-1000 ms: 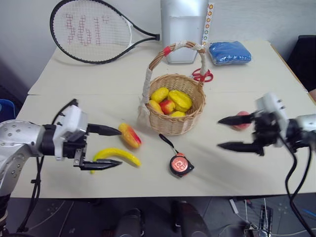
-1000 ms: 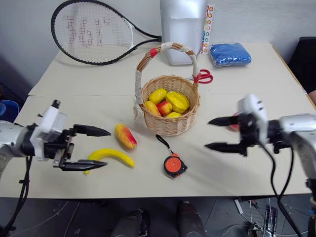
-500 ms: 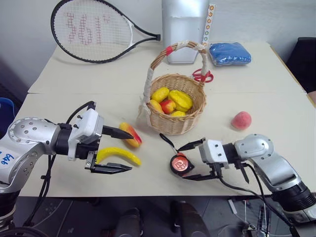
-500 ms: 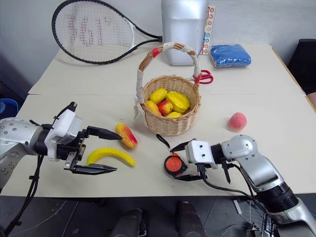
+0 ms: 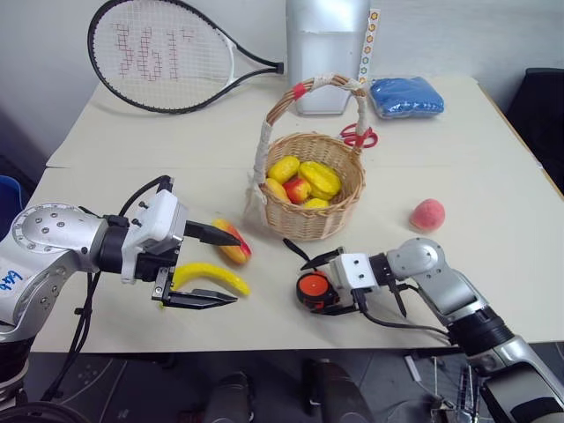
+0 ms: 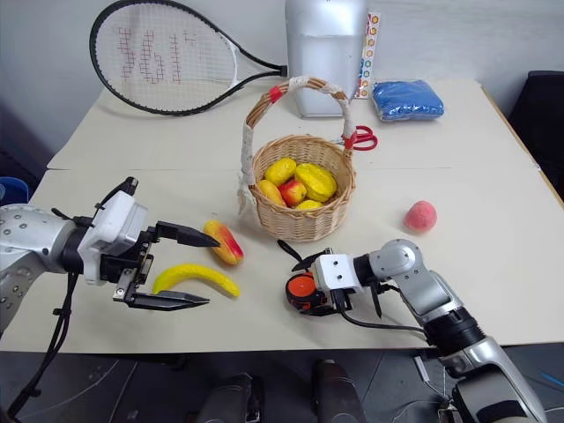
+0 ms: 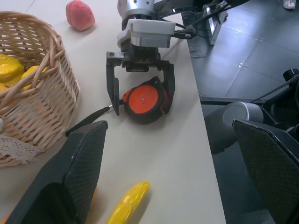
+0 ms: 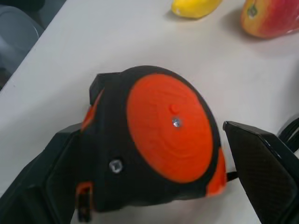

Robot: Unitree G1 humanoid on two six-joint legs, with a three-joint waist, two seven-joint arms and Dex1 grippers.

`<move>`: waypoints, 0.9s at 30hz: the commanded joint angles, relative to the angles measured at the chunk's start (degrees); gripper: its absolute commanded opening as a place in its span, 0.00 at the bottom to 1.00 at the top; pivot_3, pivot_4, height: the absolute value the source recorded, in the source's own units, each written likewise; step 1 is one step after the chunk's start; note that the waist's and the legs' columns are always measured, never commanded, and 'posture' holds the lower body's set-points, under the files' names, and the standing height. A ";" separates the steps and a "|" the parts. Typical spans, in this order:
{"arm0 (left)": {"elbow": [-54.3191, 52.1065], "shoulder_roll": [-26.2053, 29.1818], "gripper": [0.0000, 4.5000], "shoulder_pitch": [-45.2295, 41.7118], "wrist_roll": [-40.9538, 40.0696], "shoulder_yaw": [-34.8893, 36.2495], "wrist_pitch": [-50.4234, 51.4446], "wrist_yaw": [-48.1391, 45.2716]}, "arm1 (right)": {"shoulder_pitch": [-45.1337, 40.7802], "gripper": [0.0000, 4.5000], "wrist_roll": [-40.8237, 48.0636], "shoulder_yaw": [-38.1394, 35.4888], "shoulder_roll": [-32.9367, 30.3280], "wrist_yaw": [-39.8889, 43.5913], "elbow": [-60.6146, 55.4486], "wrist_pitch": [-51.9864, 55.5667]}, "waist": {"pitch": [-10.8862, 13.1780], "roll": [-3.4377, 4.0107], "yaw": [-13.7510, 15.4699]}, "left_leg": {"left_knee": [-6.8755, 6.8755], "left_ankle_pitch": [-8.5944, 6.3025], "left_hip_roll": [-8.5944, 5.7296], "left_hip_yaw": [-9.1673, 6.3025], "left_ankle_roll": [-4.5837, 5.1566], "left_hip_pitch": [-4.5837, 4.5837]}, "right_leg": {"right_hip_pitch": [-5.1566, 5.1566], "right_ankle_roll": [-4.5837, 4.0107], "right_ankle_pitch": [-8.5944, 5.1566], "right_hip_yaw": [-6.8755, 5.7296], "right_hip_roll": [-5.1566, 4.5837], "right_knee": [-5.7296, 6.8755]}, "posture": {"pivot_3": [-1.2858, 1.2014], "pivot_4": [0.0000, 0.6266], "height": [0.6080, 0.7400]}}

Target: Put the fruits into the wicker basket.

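Note:
The wicker basket point(image 5: 310, 220) stands mid-table with several yellow and red fruits point(image 5: 304, 181) inside. A yellow banana point(image 5: 211, 278) and a yellow-and-red mango point(image 5: 234, 247) lie to its front left. My left gripper point(image 5: 231, 268) is open and hovers with one finger above the mango and the other in front of the banana, holding nothing. A pink peach point(image 5: 427, 214) lies alone at the right. My right gripper point(image 5: 315, 284) is open and low on the table. Its fingers straddle the orange-and-black tape measure point(image 8: 163, 140) without clamping it.
At the back of the table are a tennis racket point(image 5: 163, 55), a silver container point(image 5: 328, 53) and a blue cloth point(image 5: 407, 95). Red scissors point(image 5: 359, 135) lie behind the basket. The table's front edge point(image 5: 264, 342) runs just in front of both grippers.
My right arm swung from beside the peach down and left to the tape measure, rolling its wrist, and now straddles it. The left gripper has moved a little to the right.

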 commanded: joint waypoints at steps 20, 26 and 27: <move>1.50 -3.73 1.00 -4.32 0.56 -1.91 -2.01 2.14 | 11.69 0.74 18.09 -25.49 -11.98 -6.40 -19.84 25.33 | -0.03 -0.04 1.37 | 0.06 -0.04 0.01 -0.06 -0.03 -0.13 | -0.03 -0.05 0.03 -0.03 -0.16 -0.04 | 0.52 0.24 1.00; 2.20 -6.80 1.00 -7.66 -1.63 -2.43 -0.48 3.56 | 26.16 0.74 17.06 -43.50 -24.72 -3.41 -14.76 26.41 | -0.02 -0.06 1.87 | 0.09 -0.05 -0.01 -0.05 0.00 -0.13 | 0.03 -0.04 0.04 -0.04 -0.03 -0.12 | 0.52 0.24 1.00; 2.59 -7.59 1.00 -8.72 -2.52 -2.27 0.25 4.02 | 28.46 0.74 15.64 -45.57 -26.07 -3.23 -12.27 25.05 | -0.01 -0.08 1.83 | 0.09 -0.05 -0.05 -0.04 0.02 -0.08 | 0.09 -0.03 0.04 -0.04 0.02 -0.11 | 0.52 0.24 1.00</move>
